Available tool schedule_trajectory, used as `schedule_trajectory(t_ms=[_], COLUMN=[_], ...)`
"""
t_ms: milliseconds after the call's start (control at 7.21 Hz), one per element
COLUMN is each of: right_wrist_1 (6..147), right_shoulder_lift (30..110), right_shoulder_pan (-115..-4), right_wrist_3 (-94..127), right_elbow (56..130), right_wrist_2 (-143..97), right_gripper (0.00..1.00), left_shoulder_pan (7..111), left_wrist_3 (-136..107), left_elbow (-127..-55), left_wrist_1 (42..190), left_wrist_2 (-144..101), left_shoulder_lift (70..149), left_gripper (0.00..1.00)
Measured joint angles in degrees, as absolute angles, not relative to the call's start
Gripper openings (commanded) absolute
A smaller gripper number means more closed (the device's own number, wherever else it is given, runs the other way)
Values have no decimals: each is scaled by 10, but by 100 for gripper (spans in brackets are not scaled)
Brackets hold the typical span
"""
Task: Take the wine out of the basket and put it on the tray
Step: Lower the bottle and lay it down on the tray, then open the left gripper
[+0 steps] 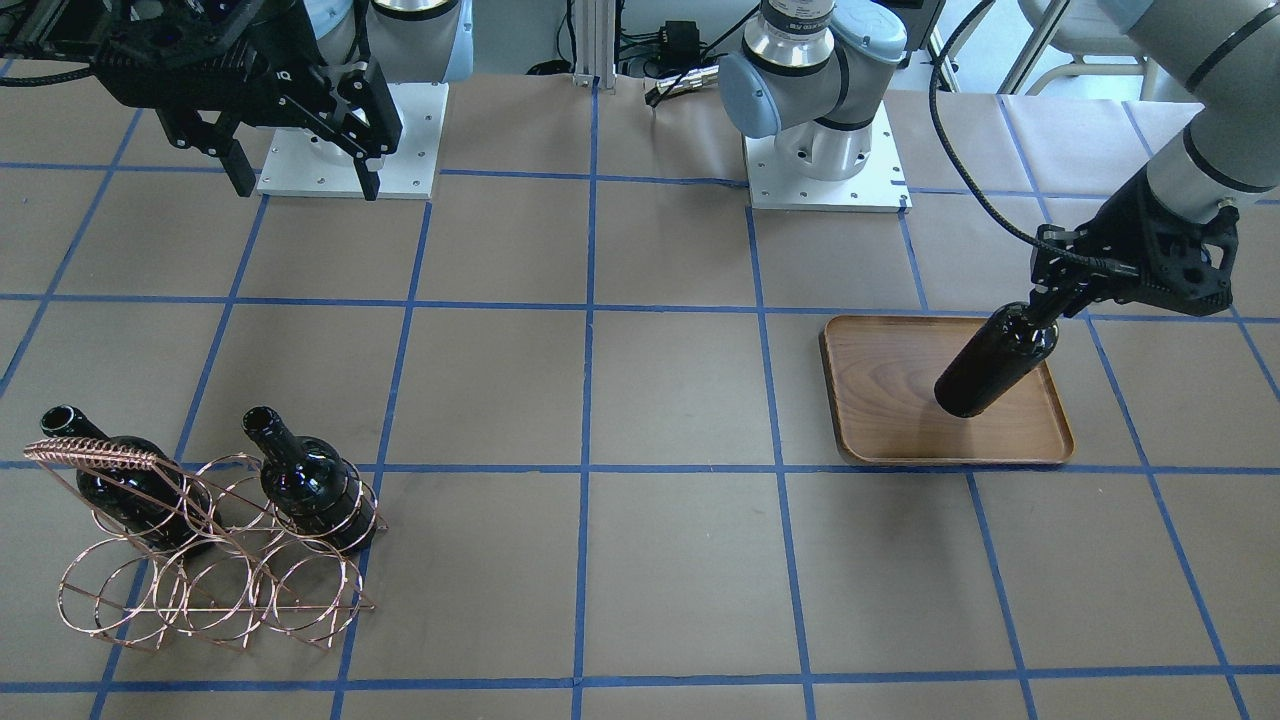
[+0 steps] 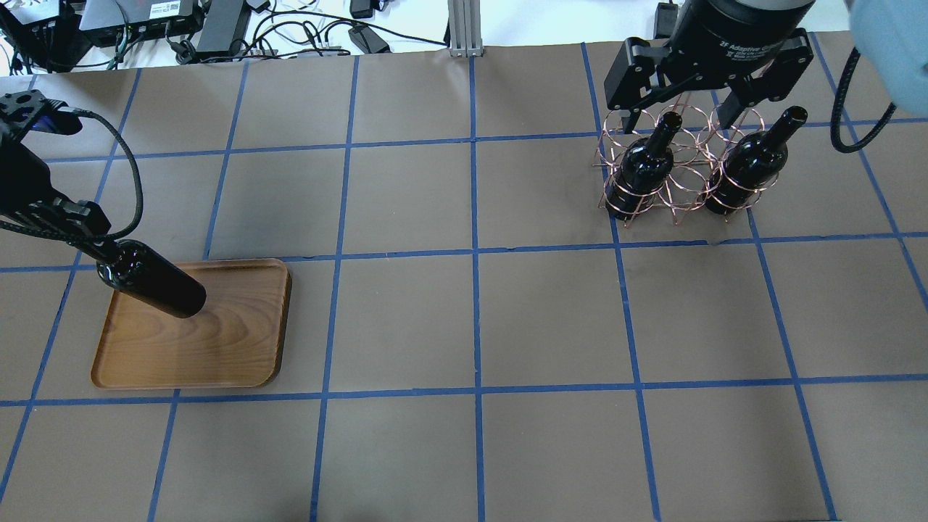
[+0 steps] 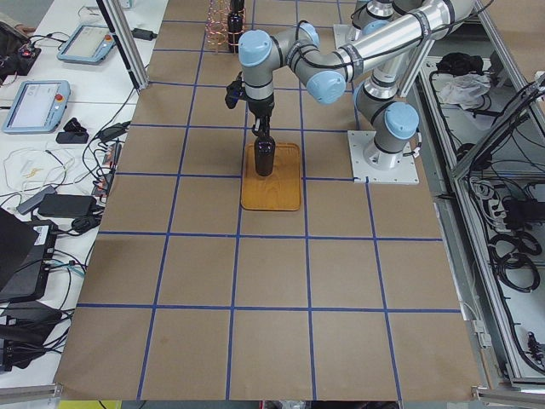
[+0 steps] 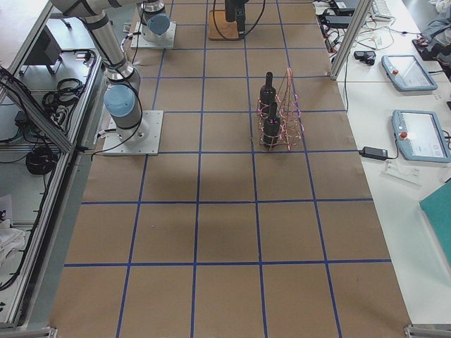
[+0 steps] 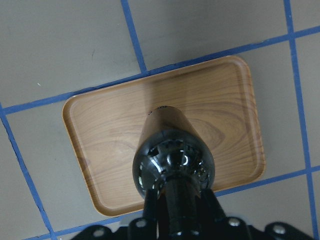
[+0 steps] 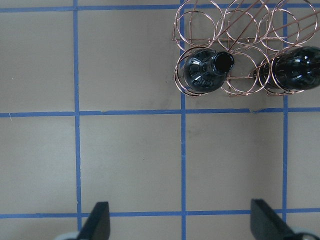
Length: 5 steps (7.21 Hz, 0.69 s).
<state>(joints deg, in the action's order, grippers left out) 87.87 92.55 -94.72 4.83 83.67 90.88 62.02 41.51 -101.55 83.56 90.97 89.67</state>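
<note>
My left gripper [image 1: 1048, 300] is shut on the neck of a black wine bottle [image 1: 997, 360] and holds it upright over the wooden tray [image 1: 900, 440]. I cannot tell whether its base touches the tray. In the left wrist view the bottle [image 5: 172, 155] hangs over the tray's [image 5: 100, 150] middle. Two more bottles [image 1: 125, 480] [image 1: 310, 480] sit in the copper wire basket [image 1: 210, 590]. My right gripper [image 1: 305, 185] is open and empty, raised high over the table. In its wrist view the basket [image 6: 240, 30] lies ahead.
Brown paper with a blue tape grid covers the table. The arm bases [image 1: 825, 150] stand at the robot's edge. Cables and electronics [image 2: 217, 22] lie beyond the far edge. The tray [image 2: 217, 348] and the basket [image 2: 685, 196] sit far apart.
</note>
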Motion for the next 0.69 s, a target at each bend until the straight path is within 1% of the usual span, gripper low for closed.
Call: schedule_trajectory(t_ms=[693], right_wrist_1=[879], right_shoulder_lift=[925], right_shoulder_pan=[-947], right_wrist_3=[48], right_elbow=[837], right_wrist_2=[908], right_gripper=[100], left_shoulder_pan=[617], left_wrist_3=[418], left_elbow=[-1029], left_wrist_1=[838], left_wrist_2=[917], left_shoulder_lift=[900], left_gripper=[0])
